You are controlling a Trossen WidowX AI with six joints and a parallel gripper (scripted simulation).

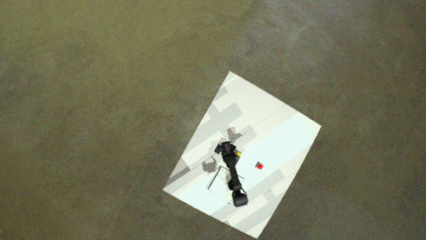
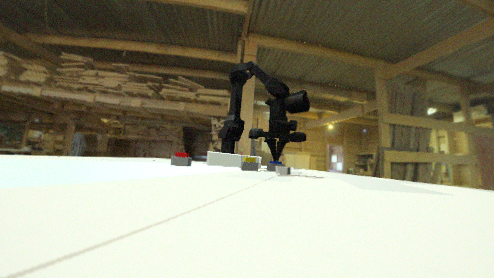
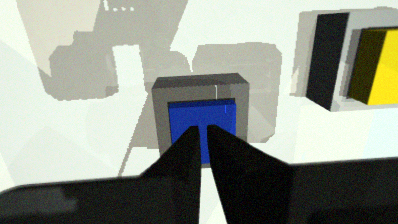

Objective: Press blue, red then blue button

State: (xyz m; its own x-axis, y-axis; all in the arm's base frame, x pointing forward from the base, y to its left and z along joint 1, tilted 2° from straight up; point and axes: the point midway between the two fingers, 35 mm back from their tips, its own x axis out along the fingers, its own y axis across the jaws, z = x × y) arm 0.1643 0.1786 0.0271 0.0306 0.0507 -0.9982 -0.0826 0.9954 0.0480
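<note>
Step in hand, by my reading: first press of the blue button [image 3: 202, 124].

Wrist view: the blue cap sits in its grey housing at frame centre. The gripper [image 3: 201, 131] points straight down over it, jaws pressed together with nothing between them, tips over about the middle of the cap. Whether the tips already touch the cap cannot be told from here. Exterior view: the closed tip hangs directly above the blue button [image 2: 275, 163], very close or just at contact.

Neighbours: yellow button [image 3: 375, 67] at the upper right of the wrist view, apart from the blue one; red button [image 2: 181, 155] to the left in the exterior view; a small grey block [image 2: 283, 170] just beside the blue button there.

How to do it well:
- Keep jaws closed; a blunt single point presses cleanly.
- Descend vertically, no sideways drift, so the block stays untouched.
- Tips sit near the cap's centre; no shift is needed.
- Push until travel stops, then lift straight off the surface [image 2: 240, 225].
</note>
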